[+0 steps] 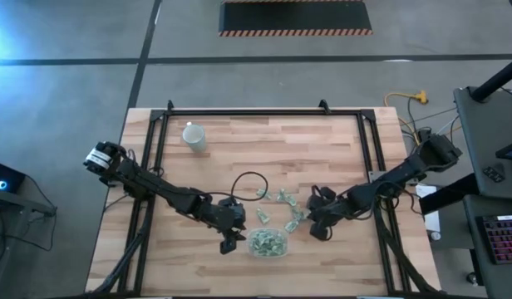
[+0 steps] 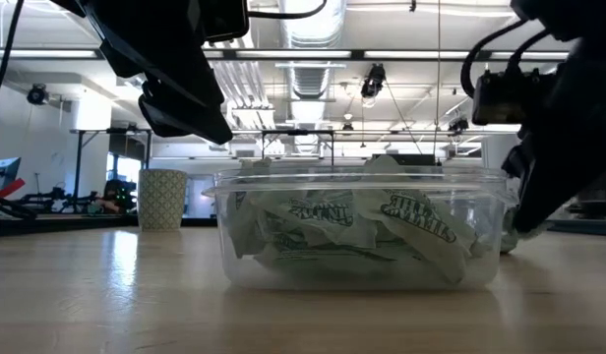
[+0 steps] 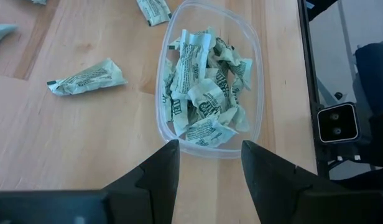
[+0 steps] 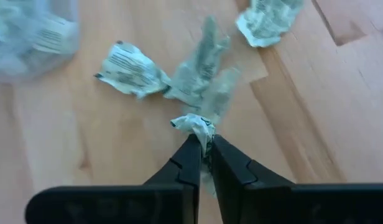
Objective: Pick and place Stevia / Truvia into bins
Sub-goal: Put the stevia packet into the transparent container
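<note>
- One clear bin [image 1: 268,243] sits at the near middle of the wooden table [image 1: 322,141], heaped with crumpled green-and-white sachets [image 3: 204,99]; their number cannot be told.
- About five loose sachets [image 1: 283,198] lie on the table just beyond the bin.
- The left hand [image 3: 205,163] hovers beside the bin, fingers apart, empty.
- The right hand [image 4: 204,155] is pinched closed on one sachet [image 4: 193,124].
- One white cup [image 1: 194,136] stands at the far left.
- Grey floor surrounds the table.

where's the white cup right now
In the high view the white cup stands alone on the table's far left part, well away from the clear bin and both arms.
</note>
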